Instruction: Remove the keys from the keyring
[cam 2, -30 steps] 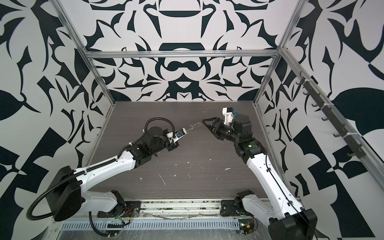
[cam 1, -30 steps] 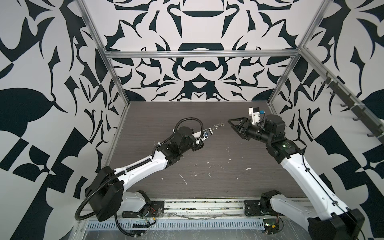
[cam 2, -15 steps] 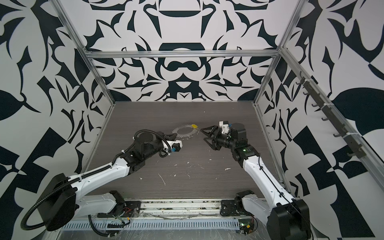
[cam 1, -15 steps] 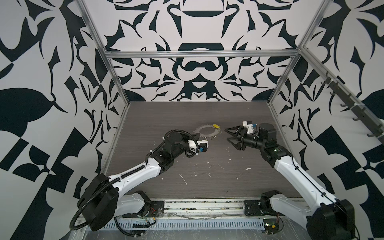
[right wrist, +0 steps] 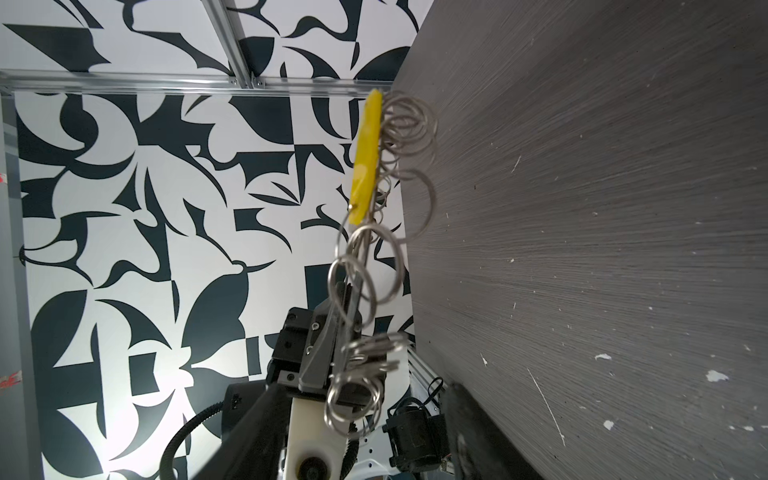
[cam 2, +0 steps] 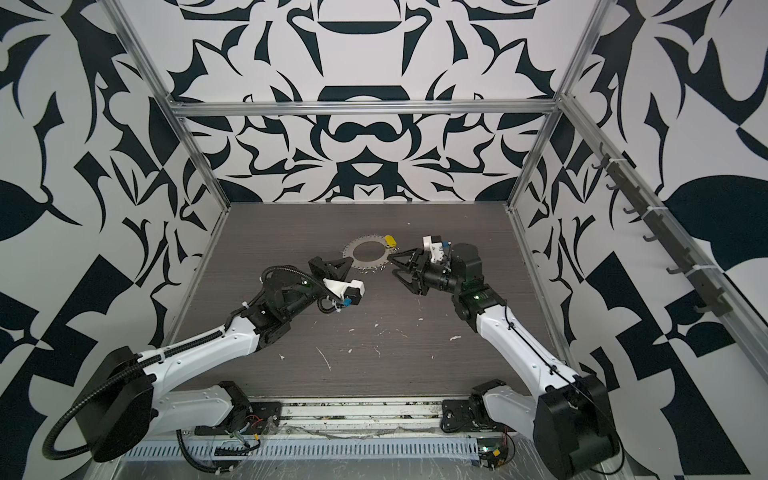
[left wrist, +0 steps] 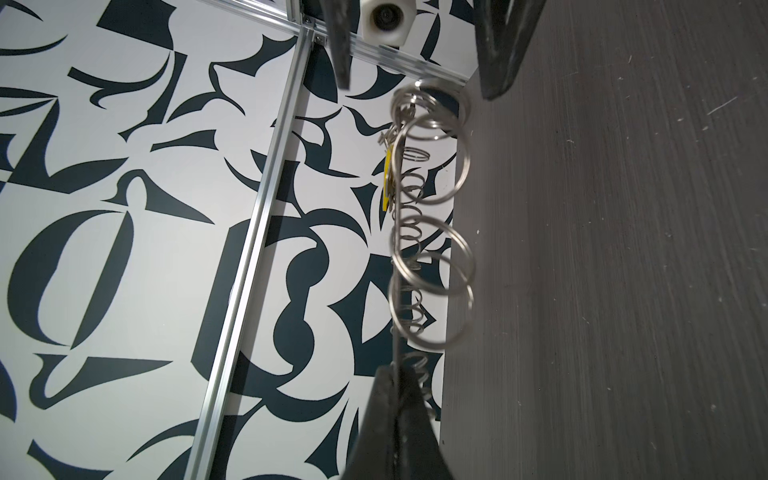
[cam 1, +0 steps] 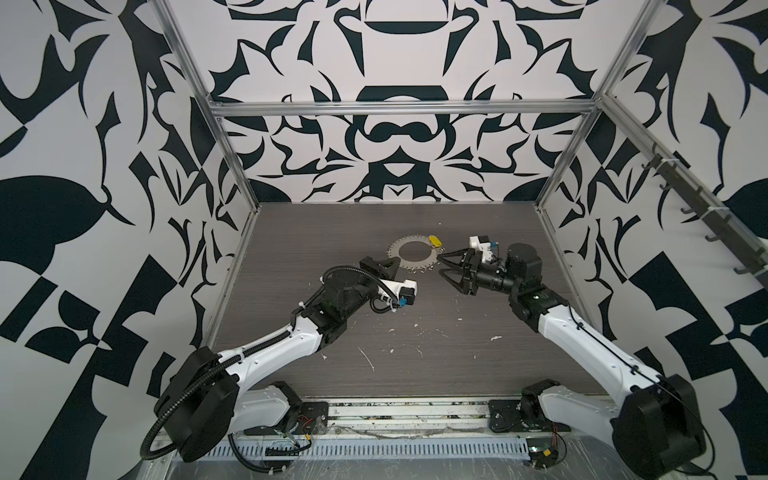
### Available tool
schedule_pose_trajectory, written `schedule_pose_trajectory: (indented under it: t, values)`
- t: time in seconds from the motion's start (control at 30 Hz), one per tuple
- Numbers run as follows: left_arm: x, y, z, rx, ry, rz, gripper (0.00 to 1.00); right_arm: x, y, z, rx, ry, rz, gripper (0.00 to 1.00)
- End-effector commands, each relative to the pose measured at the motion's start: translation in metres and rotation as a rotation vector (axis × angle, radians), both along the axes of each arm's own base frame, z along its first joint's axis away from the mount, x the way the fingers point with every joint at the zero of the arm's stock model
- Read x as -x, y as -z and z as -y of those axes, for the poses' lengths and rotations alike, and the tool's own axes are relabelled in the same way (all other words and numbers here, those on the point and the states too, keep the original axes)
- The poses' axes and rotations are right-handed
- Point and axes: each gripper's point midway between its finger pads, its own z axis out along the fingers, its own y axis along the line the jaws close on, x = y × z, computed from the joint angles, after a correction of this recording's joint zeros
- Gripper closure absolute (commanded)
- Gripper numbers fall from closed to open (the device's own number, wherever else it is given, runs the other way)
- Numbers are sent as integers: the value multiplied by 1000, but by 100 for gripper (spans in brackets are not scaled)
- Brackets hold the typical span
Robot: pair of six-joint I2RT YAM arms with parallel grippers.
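**Left gripper pinches the hoop, right one waits open**

We see the left gripper [cam 1: 397,262] with its fingers pressed together on the near-left rim of the keyring [cam 1: 413,266]. The keyring is a thin silver hoop fringed with small rings, held level over the table [cam 1: 457,357]. The yellow tag [cam 1: 435,240] sits at the hoop's far-right edge. The right gripper [cam 1: 441,266] has its fingers apart, just beside the hoop's right edge. We cannot tell whether it touches.

keyring [cam 1: 395,254] between left gripper [cam 1: 397,261] and right gripper [cam 1: 441,266]; keys [cam 1: 434,240] at its far-right edge.
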Motion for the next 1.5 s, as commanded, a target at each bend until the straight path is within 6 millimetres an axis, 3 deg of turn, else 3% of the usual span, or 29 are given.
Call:
schedule_pose_trajectory:
  t: [0.0,0.3,0.33,0.37,0.43,0.47,0.6,0.67,0.77,1.0,1.07,1.13,1.27,1.4,1.47]
  values:
    - [6,-27,0,55,22,81,100,-3,-44,-14,-45,-35,151,47]
    - [8,-32,-2,6,26,86,100,-13,-44,-21,-99,-9,168,100]
    - [8,-33,-3,9,25,72,100,-14,-45,-22,-118,-2,171,100]
    - [9,-34,-3,14,25,50,87,-17,-48,-21,-152,11,170,100]
    - [11,-37,-6,35,21,7,51,-21,-58,-19,-242,31,184,100]
    - [12,-40,-7,48,17,-12,39,-25,-64,-18,-291,40,190,100]
    - [21,-59,-17,139,5,-100,18,-40,-88,-8,-496,91,222,100]
    - [27,-66,-23,170,2,-133,16,-50,-96,-2,-586,105,213,100]
    - [34,-75,-35,211,-23,-165,16,-55,-111,-3,-579,93,281,100]
    - [40,-85,-60,292,-104,-187,17,-54,-176,-3,-637,58,440,100]
    - [42,-91,-63,328,-110,-210,17,-56,-187,-7,-640,32,456,100]
    - [44,-104,-63,398,-101,-253,17,-63,-170,-18,-558,3,412,100]
    - [50,-130,-59,523,-70,-398,20,-74,-111,-32,-325,8,327,100]
    - [54,-146,-52,612,-48,-561,22,-71,-78,-44,-201,-54,291,100]
    - [53,-151,-47,652,-56,-659,23,-68,-53,-45,-79,-71,261,100]
